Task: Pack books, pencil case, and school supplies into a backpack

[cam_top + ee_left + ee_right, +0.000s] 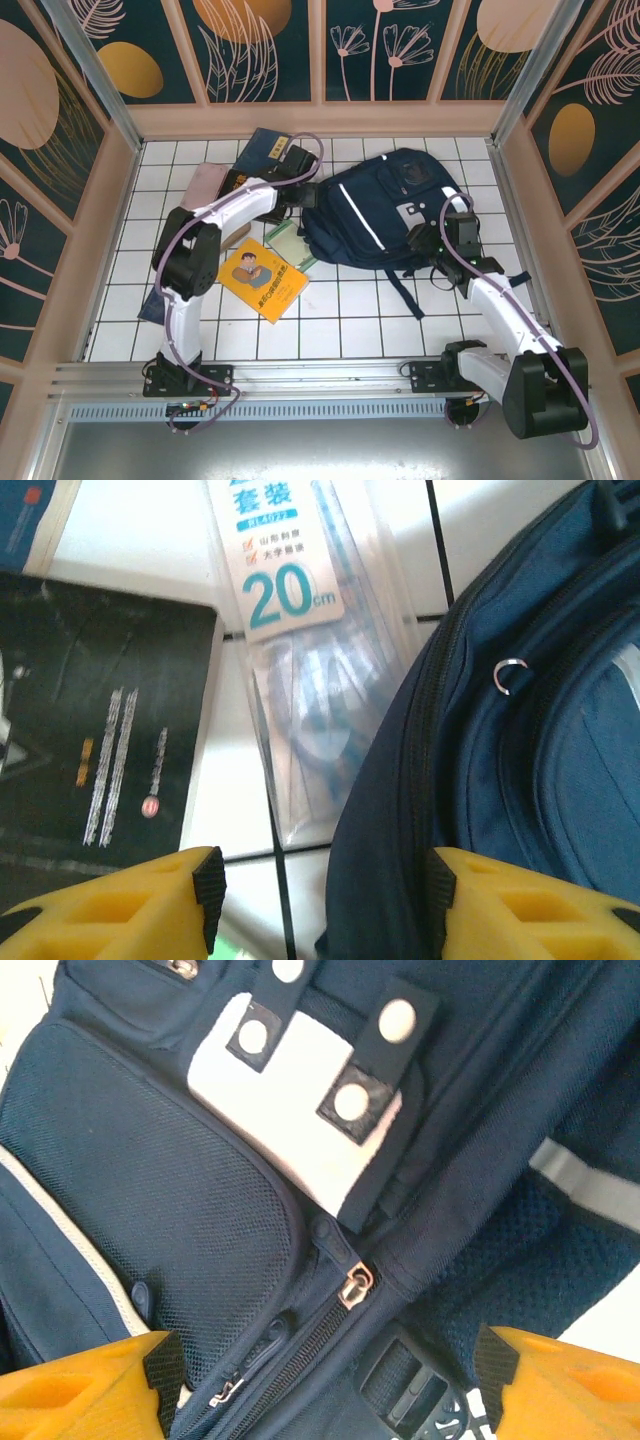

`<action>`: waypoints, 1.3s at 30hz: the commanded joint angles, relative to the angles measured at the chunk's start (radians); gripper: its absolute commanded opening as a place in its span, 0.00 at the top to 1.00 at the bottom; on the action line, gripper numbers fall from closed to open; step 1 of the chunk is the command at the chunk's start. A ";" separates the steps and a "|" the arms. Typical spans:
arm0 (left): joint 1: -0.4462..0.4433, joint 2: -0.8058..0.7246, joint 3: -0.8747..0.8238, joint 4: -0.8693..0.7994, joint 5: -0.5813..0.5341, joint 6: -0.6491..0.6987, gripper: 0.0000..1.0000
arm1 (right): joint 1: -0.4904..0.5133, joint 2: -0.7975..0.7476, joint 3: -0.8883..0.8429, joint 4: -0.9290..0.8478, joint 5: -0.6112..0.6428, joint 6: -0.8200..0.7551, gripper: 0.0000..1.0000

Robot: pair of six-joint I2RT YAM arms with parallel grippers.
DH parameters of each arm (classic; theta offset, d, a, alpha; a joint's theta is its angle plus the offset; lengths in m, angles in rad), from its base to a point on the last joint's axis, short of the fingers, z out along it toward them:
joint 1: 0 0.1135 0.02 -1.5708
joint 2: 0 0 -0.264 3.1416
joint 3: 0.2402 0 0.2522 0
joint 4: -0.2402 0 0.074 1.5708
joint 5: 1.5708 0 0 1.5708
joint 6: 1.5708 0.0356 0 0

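White tiled table [350,315], mesh-pocketed navy fabric backpack [385,215], clear plastic packet [310,680]

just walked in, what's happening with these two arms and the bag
Two robot arms are taking school things out of a navy backpack that lies on the tiled table. The left gripper is open over a clear packet marked 20, which lies between a black book and the bag. The right gripper is open above a zipper pull on the backpack. The yellow book lies on the table, unpacked.
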State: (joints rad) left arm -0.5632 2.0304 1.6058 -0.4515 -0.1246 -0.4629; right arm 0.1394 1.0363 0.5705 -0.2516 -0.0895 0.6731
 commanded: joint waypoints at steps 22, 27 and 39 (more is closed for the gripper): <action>-0.531 -0.148 -0.235 0.227 0.022 -0.111 0.53 | -0.267 -0.020 -0.204 0.178 -0.249 0.095 0.44; -0.605 -0.071 -0.258 0.257 -0.036 -0.048 0.56 | -0.270 0.034 -0.213 0.224 -0.257 0.079 0.46; -0.612 0.078 -0.216 0.373 -0.040 -0.033 0.61 | -0.271 0.123 -0.252 0.383 -0.326 0.107 0.50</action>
State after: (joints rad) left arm -1.1774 2.0659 1.3411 -0.1135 -0.1230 -0.5209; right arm -0.1257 1.1393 0.3363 0.0639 -0.3775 0.7723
